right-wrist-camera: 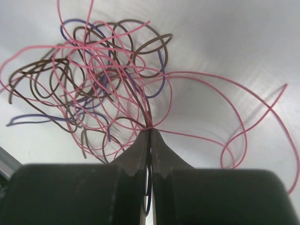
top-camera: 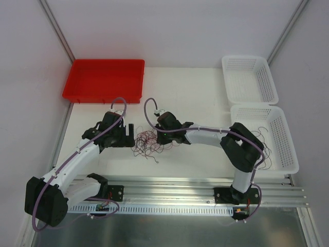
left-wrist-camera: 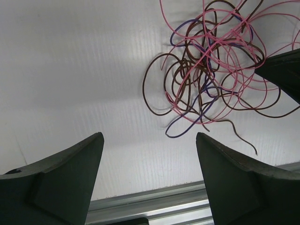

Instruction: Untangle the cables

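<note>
- the cables (top-camera: 148, 143) lie bunched on the table (top-camera: 195, 98), nearer the arms than the red tray (top-camera: 103, 80), between both grippers.
- right gripper (right-wrist-camera: 150, 133) is pinched closed on pink and brown strands.
- left gripper (left-wrist-camera: 149, 140) gapes wide, holding nothing.
- white table surface runs from the tangle to the red tray.

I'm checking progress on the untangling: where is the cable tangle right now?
In the top view the cable tangle lies centre-frame, between the open left gripper on its left and the right gripper, which pinches some strands.
</note>
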You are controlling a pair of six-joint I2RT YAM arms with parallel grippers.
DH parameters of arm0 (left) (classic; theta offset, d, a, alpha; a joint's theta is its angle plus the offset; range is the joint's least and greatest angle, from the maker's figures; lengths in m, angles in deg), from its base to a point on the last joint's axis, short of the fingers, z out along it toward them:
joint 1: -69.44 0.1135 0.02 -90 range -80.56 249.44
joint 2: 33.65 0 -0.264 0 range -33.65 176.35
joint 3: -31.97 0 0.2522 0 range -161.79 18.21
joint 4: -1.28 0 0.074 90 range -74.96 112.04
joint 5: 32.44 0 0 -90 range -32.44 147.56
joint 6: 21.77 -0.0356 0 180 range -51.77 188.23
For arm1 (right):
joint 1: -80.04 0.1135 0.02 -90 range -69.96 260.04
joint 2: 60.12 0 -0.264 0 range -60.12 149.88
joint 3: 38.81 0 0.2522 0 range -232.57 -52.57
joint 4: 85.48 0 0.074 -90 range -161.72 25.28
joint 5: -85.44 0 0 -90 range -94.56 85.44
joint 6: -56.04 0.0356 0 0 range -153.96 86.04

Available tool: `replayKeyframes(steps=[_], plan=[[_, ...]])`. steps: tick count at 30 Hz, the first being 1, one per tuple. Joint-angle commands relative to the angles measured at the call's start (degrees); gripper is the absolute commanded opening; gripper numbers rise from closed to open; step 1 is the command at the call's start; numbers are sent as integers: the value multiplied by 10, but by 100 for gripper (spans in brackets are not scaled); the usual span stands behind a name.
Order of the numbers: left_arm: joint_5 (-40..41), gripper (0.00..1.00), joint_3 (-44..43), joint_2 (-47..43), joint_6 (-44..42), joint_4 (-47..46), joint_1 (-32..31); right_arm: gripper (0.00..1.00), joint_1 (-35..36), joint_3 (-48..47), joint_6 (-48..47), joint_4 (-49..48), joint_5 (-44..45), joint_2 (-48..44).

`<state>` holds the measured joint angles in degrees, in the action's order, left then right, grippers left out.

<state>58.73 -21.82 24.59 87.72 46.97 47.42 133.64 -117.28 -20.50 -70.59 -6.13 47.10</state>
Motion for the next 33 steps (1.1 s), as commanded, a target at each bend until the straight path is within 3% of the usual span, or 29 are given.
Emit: replayKeyframes(steps=[1, 6, 9, 10, 13, 23, 33], plan=[[-63, 81, -11, -6, -2, -21, 4, 1, -1, 24, 17, 26, 59, -76], [-96, 79, -4, -10, 48, -37, -8, 1, -2, 84, 47, 41, 68, -123], [-62, 77, 21, -18, 85, -78, -71, 1, -3, 102, 51, 49, 69, -141], [-46, 77, 24, -16, 92, -84, -118, 1, -3, 112, 51, 49, 71, -148], [26, 75, 29, 0, 109, -96, -162, 1, -4, 121, 50, 50, 68, -156], [60, 64, 42, 65, 119, -157, -214, 1, -14, 166, 50, 18, 54, -180], [58, 44, 43, 120, 116, -174, -257, 1, -32, 188, 50, -9, 30, -182]])
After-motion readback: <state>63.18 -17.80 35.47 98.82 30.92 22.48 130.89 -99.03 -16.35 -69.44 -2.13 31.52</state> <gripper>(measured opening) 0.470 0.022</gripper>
